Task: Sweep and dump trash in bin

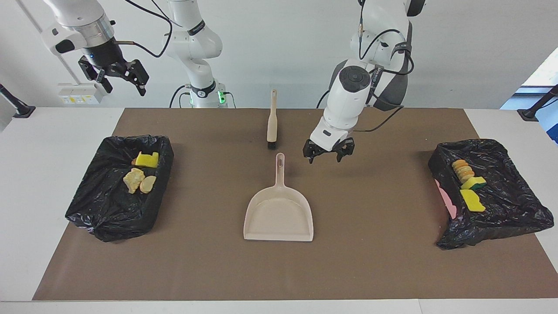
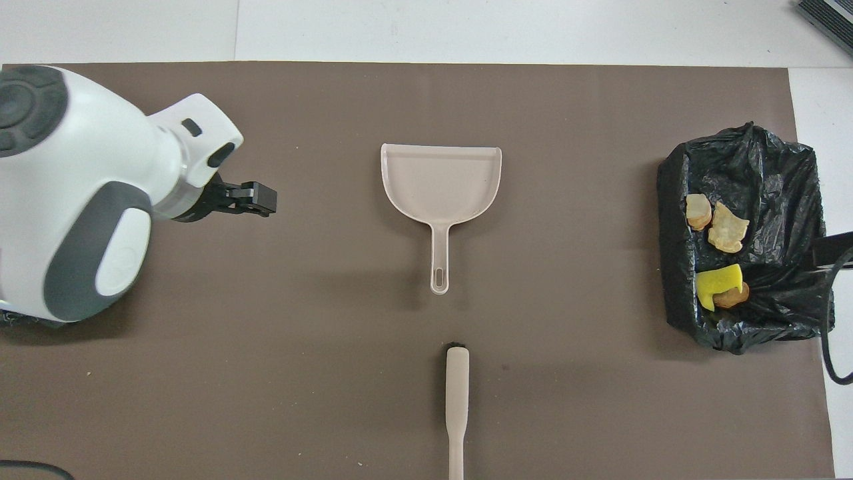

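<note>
My left pincer [image 1: 327, 153] hangs spread and empty right of centre in the facing view, since the dustpan [image 1: 279, 213] lies emptied and the trash [image 1: 468, 185] sits binned.

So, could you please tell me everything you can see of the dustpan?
The dustpan is beige and looks like plastic: a shallow scoop with low side walls and a straight handle with a hanging slot at its tip. It lies flat and empty on the brown mat in the middle of the table, handle pointing toward the robots and the brush. Nothing touches it but the mat.
</note>
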